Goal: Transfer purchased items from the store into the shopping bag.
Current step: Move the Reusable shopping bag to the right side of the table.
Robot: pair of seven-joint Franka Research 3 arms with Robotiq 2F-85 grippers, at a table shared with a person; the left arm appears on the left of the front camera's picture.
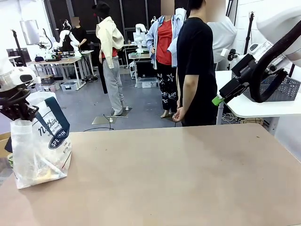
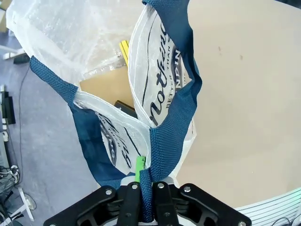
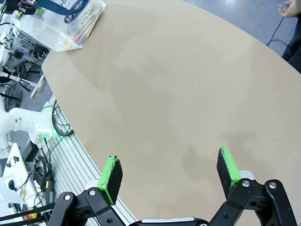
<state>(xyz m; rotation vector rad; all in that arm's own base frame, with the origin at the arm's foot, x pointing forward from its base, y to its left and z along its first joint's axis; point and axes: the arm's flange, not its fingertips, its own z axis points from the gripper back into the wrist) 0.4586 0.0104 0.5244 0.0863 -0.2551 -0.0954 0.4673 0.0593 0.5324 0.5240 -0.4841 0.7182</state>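
Observation:
The shopping bag [image 1: 40,146] stands at the table's left edge, clear plastic with navy lettering. My left gripper [image 1: 22,113] holds it from above. In the left wrist view that gripper [image 2: 143,178] is shut on a navy strap handle [image 2: 165,141]. Inside the bag lie purchased items: a flat brown packet [image 2: 106,88], a yellow piece [image 2: 124,49] and a dark item [image 2: 126,108]. My right gripper [image 1: 219,99] hangs open and empty, high at the right. Its green pads [image 3: 112,170] stand wide apart over bare tabletop. The store, a dark grey lattice basket [image 1: 285,89], sits on a white side table behind it.
A person in a black shirt [image 1: 195,61] stands at the far side, arms hanging down, one hand [image 3: 289,9] near the table edge. The tan tabletop [image 1: 178,179] stretches bare from the bag to the right. The bag [image 3: 70,21] lies far from my right gripper.

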